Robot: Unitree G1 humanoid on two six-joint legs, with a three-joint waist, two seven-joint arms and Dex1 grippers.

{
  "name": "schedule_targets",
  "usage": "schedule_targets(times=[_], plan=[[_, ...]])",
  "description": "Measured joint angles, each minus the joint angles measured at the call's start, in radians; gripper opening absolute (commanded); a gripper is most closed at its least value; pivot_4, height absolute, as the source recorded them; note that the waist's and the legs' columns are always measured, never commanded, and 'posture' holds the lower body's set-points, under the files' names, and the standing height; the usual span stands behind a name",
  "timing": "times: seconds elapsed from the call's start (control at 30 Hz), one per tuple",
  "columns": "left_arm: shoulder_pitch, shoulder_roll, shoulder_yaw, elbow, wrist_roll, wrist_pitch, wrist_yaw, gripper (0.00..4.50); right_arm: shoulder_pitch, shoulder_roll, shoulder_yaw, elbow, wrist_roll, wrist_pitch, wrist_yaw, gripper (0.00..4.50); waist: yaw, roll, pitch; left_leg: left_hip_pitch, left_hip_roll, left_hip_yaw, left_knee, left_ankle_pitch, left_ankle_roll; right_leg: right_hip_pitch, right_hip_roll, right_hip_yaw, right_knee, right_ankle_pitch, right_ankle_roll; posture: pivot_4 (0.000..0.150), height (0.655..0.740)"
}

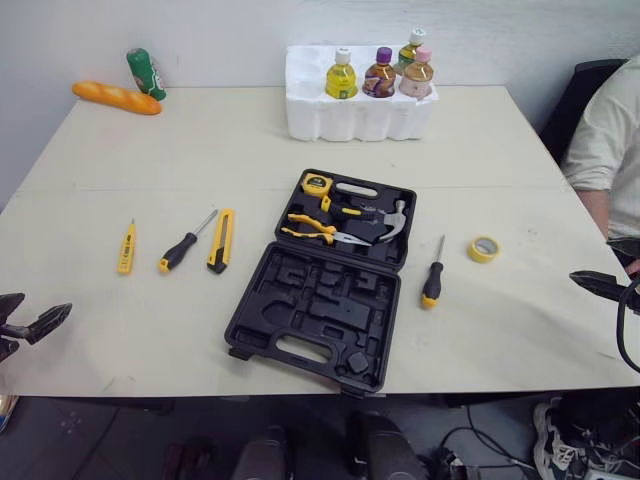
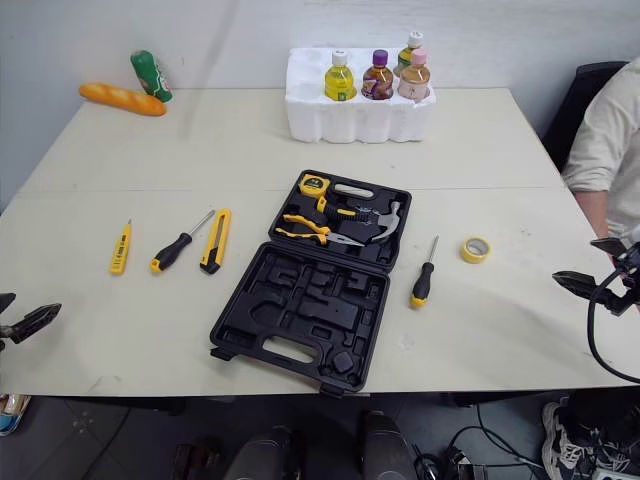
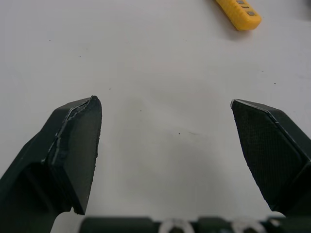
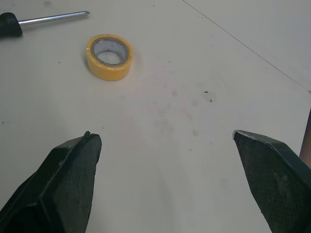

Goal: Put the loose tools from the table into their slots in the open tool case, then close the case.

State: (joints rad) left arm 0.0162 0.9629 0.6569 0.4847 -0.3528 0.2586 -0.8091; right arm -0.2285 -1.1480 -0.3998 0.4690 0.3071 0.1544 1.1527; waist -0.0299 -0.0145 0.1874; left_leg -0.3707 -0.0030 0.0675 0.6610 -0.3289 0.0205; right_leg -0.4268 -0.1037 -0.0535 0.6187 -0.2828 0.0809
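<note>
The black tool case [image 1: 300,318] lies open at mid-table. Its far half holds a tape measure [image 1: 317,184], pliers [image 1: 312,228] and a hammer [image 1: 385,226]; the near half shows bare slots. Left of it lie a yellow tester pen [image 1: 126,248], a black-handled screwdriver [image 1: 185,243] and a yellow utility knife [image 1: 220,240]. To the case's right rest another screwdriver [image 1: 433,274] and a yellow tape roll [image 4: 109,56]. My left gripper [image 3: 165,104] hovers open over the table's near left edge. Open too, my right gripper [image 4: 165,136] hangs at the right edge, short of the tape roll.
A white foam tray [image 1: 350,118] with several bottles stands at the back centre. A bread loaf [image 1: 116,97] and a green bottle [image 1: 146,73] lie at the far left corner. A person's arm [image 1: 605,150] and a black chair [image 1: 575,95] are beside the table's right edge.
</note>
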Motion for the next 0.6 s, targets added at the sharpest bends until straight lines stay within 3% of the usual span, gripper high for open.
schedule_targets(times=[0.6], plan=[[-0.024,-0.001,-0.01,-0.046,-0.004,0.049,-0.009,4.44,0.004,0.002,0.0,-0.02,-0.007,0.0,-0.033,4.5,0.0,0.0,0.0,0.0,0.0,0.0,0.0,0.001,0.0,0.0,0.0,0.0,0.0,0.0,0.0,0.15,0.7367]])
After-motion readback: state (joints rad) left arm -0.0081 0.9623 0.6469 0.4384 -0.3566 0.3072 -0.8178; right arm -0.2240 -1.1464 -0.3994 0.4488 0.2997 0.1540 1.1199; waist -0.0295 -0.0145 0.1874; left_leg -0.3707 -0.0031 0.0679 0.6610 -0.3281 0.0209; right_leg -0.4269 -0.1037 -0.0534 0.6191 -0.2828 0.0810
